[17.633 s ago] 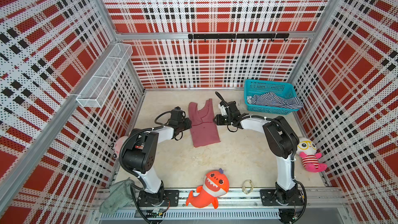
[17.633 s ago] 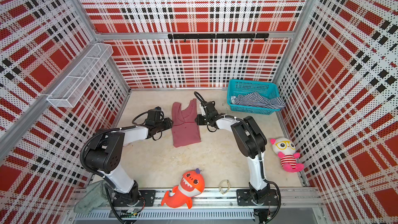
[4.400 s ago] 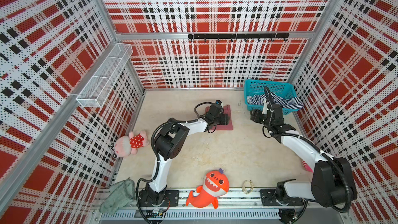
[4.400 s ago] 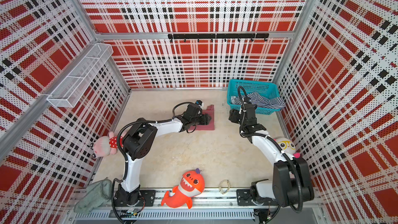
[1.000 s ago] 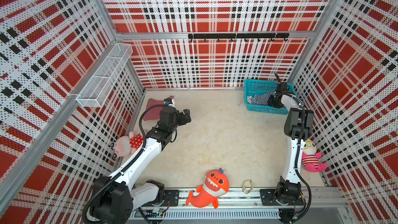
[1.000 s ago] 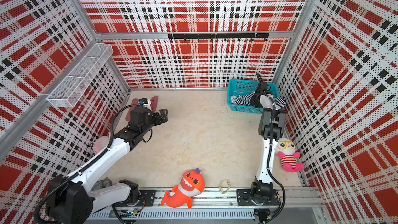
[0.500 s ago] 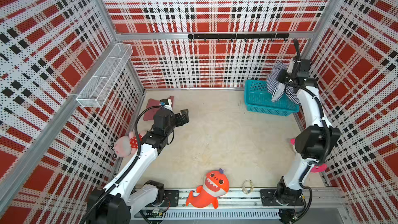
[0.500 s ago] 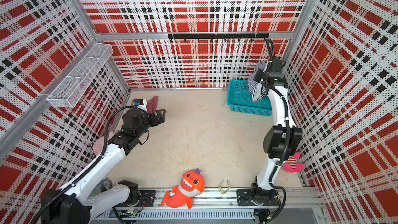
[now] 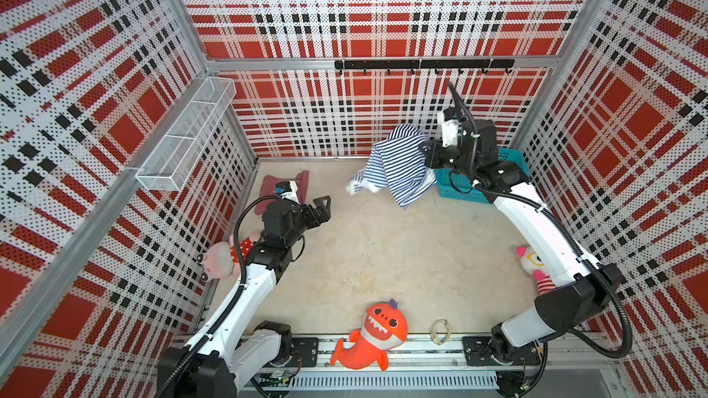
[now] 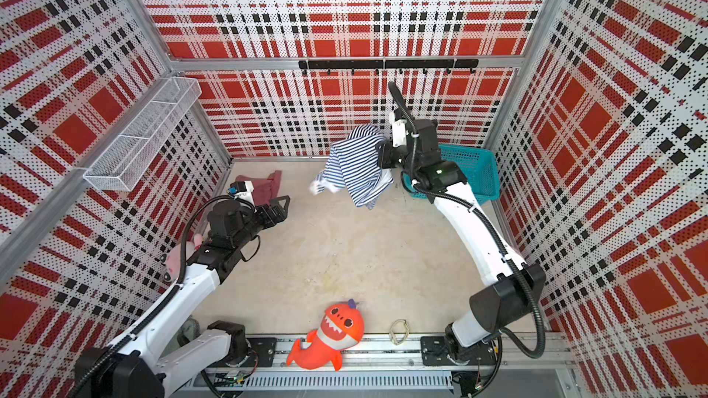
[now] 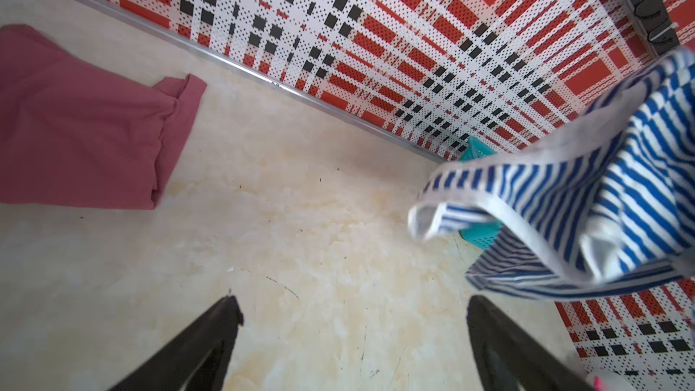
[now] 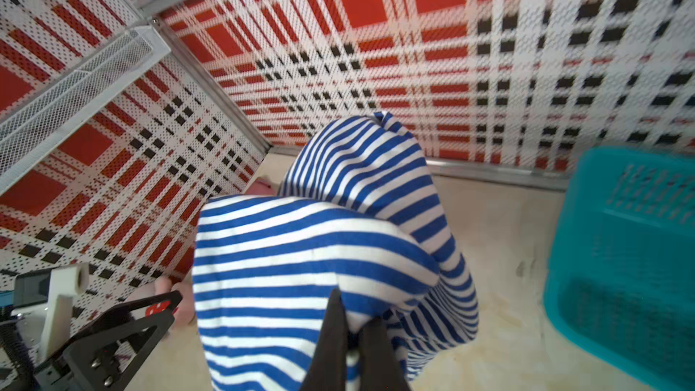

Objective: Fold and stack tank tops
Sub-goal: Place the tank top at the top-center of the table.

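Swung inward from above the basket point(image 9: 463, 193), the striped top point(image 9: 394, 164) hung clamped in the right gripper point(image 12: 351, 314); the left gripper point(image 9: 323, 206) hovered spread wide, empty, near the maroon top point(image 9: 266, 191).

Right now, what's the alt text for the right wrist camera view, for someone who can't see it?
The right gripper, black fingers shut, holds a blue-and-white striped tank top bunched in the air above the beige floor. A teal basket stands nearby, with red plaid walls behind.

Left gripper point(image 11: 353, 304) agape, right gripper point(image 12: 355, 314) pinched.
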You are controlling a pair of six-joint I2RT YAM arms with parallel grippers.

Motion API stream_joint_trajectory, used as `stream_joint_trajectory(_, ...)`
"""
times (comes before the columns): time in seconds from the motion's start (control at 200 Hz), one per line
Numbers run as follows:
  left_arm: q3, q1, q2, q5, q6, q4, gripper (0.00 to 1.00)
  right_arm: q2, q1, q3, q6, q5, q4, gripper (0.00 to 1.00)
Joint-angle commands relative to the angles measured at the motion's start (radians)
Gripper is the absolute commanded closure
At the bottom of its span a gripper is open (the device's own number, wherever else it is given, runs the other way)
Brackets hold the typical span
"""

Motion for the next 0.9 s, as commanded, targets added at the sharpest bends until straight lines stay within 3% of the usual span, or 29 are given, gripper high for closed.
stream_joint_trajectory(0.0,-0.05,0.019,0.052,0.108,-0.047,0.095,0.04,0.098,0.008,-0.128,0.126,-0.055,0.203,1.0)
stream_joint_trajectory(0.15,-0.055,0.005,0.142,0.119,-0.049,0.112,0.06,0.287,0.031,-0.16,0.231,-0.131,0.377,1.0)
stream_joint_trajectory(0.281,-0.046,-0.044,0.142,0.036,-0.04,0.074,0.07,0.35,0.088,-0.193,0.291,-0.012,0.477,0.91)
stream_joint_trajectory(0.301,-0.046,-0.054,0.139,0.023,-0.042,0.069,0.07,0.354,0.095,-0.199,0.298,-0.004,0.486,0.88)
stream_joint_trajectory(0.341,-0.048,-0.068,0.135,-0.004,-0.07,0.068,0.09,0.364,0.103,-0.202,0.311,-0.003,0.488,0.71)
stream_joint_trajectory(0.411,-0.065,-0.176,0.152,0.004,-0.136,0.128,0.11,0.361,0.106,-0.213,0.315,-0.006,0.477,0.5)
stream_joint_trajectory(0.536,-0.081,-0.298,0.241,0.022,-0.259,0.245,0.15,0.243,0.106,-0.335,0.284,0.074,0.454,0.36)
stream_joint_trajectory(0.702,-0.102,-0.36,0.35,0.001,-0.376,0.408,0.27,-0.031,0.092,-0.564,0.215,0.29,0.347,0.22)
stream_joint_trajectory(0.897,-0.035,-0.413,0.532,0.013,-0.418,0.494,0.38,-0.298,0.002,-0.769,0.206,0.311,0.189,0.2)
